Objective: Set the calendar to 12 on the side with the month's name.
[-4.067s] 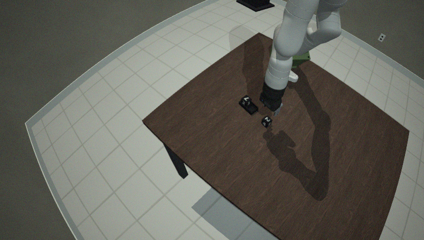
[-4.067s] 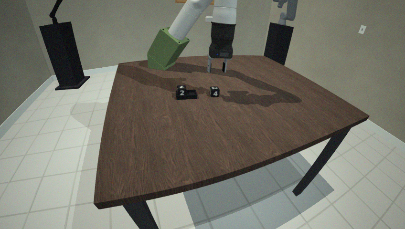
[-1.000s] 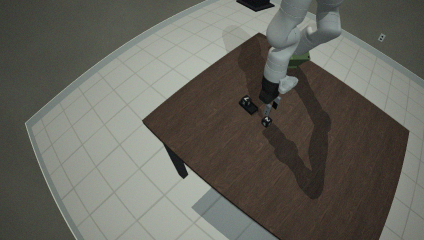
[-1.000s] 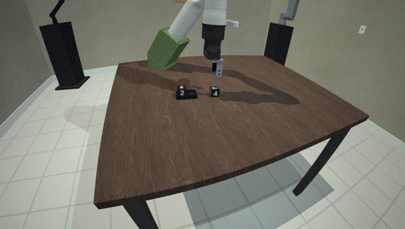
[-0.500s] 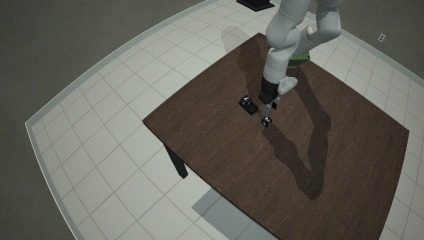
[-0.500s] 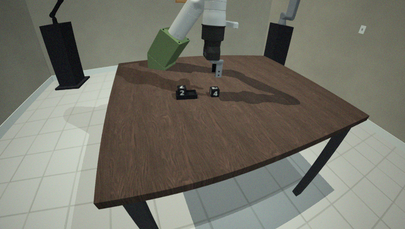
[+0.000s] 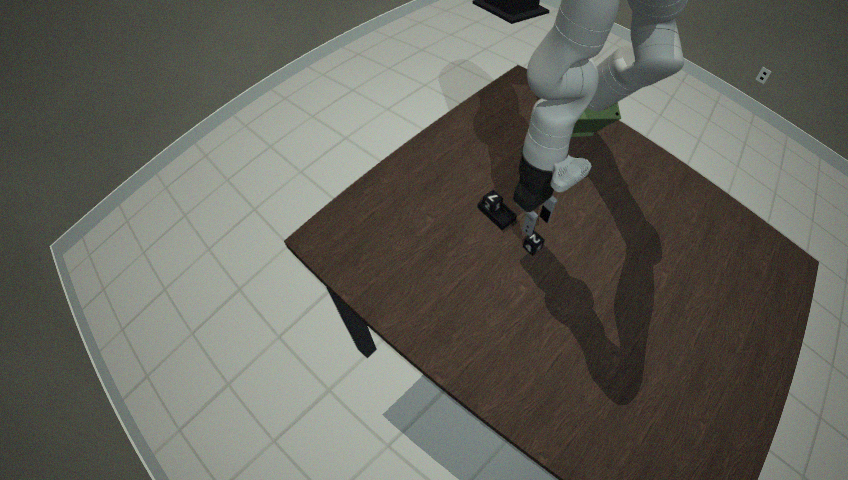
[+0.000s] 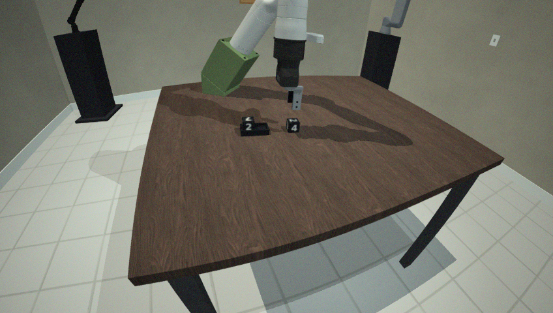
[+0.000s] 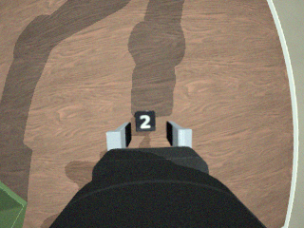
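Showing white digits — black cube [image 7: 533,243] [image 8: 293,125] [image 9: 144,122], upright "4" outward.

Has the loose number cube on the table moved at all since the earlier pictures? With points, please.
No, the loose cube [image 7: 533,243] [image 8: 293,125] [image 9: 144,122] looks unmoved: it sits at the same spot beside the tray [image 7: 505,221] [image 8: 260,132], 4 facing the exterior view.
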`<action>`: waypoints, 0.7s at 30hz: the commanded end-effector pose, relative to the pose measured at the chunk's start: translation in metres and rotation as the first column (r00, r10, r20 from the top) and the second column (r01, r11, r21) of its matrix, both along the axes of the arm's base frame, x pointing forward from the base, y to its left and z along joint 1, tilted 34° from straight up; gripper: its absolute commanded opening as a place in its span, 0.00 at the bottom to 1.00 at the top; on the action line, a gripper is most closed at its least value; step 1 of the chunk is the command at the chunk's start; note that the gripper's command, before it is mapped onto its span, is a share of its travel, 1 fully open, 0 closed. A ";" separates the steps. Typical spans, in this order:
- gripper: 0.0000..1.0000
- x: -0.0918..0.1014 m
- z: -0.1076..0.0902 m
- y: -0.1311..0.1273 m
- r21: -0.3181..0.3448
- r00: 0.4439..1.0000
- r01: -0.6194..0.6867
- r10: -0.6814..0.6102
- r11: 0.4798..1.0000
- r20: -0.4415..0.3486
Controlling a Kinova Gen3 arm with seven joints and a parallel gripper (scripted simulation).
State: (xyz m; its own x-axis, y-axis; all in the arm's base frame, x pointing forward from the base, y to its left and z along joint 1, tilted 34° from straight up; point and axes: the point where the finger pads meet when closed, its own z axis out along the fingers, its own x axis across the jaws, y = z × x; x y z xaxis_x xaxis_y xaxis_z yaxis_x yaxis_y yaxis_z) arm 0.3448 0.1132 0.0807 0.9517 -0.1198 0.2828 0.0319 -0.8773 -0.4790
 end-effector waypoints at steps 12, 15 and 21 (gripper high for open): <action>0.90 0.003 -0.018 0.017 0.000 1.000 -0.016 0.016 1.000 0.002; 0.90 0.004 -0.023 0.019 0.000 1.000 -0.016 0.016 1.000 0.002; 0.90 0.006 -0.027 0.022 0.000 1.000 -0.016 0.016 1.000 0.002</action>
